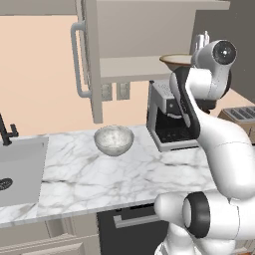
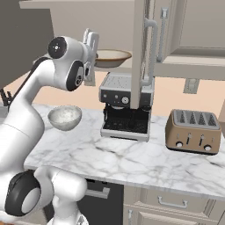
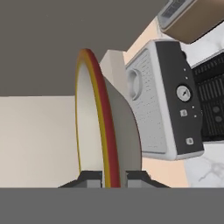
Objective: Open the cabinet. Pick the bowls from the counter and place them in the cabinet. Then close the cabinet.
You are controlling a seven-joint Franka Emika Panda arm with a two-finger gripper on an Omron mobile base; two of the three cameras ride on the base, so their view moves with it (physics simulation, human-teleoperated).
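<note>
Tool (image 3: 114,176): pinched on the rim of the tan bowl (image 3: 103,127), up at the open cabinet (image 1: 149,30).
Grey bowl (image 1: 114,139): on the surface (image 1: 109,174), left of the coffee machine (image 1: 167,122).

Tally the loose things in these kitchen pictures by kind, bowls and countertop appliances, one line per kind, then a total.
Bowls: 2, the tan bowl held by its rim in the gripper at the open cabinet, and the grey-white marbled bowl on the counter.
Coffee machines: 1.
Toasters: 1.
Total: 4.
</note>
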